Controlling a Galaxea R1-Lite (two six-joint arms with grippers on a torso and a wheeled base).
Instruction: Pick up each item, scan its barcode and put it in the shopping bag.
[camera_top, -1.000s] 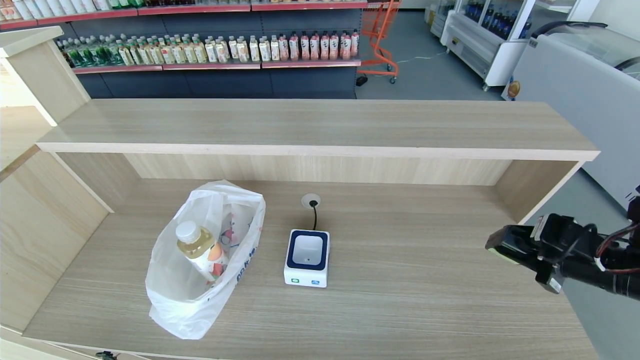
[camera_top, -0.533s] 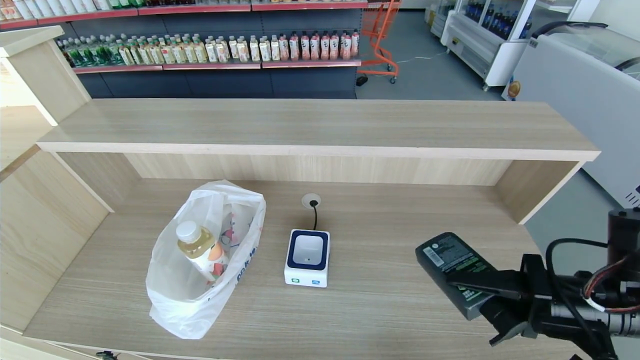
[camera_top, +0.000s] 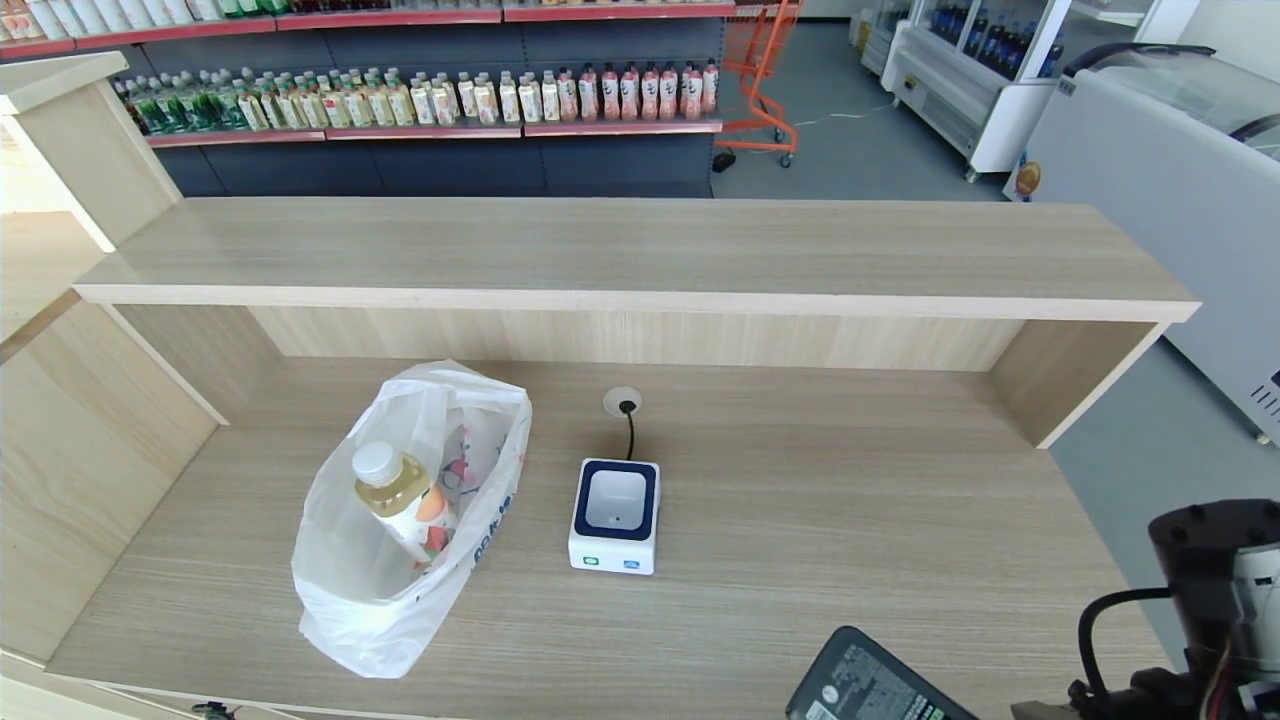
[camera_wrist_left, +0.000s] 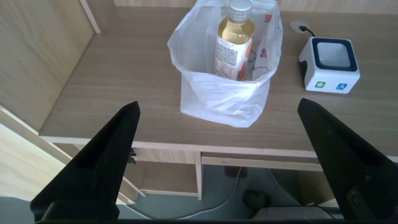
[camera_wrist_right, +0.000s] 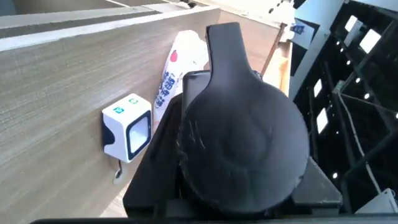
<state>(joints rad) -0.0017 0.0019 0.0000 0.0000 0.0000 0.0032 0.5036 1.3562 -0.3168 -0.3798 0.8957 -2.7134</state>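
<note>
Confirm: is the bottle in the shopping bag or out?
Inside. The bottle leans in the open shopping bag, white plastic around it.

Head view 5 o'clock: dark pack (camera_top: 870, 685) cropped by frame edge, print too small to read; right arm (camera_top: 1215, 570) at its 3 o'clock also cropped. Lower half of bottle (camera_top: 395, 495) buried in shopping bag (camera_top: 335, 600). Right wrist view: unidentifiable dark rounded mass (camera_wrist_right: 239, 146) blocks much of the counter (camera_wrist_right: 56, 93).

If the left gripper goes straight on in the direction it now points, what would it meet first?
Probably the white plastic shopping bag on the light wooden counter: the left wrist view shows it between the open left gripper's fingers. Depth is unclear; the gripper might pass above it.
</note>
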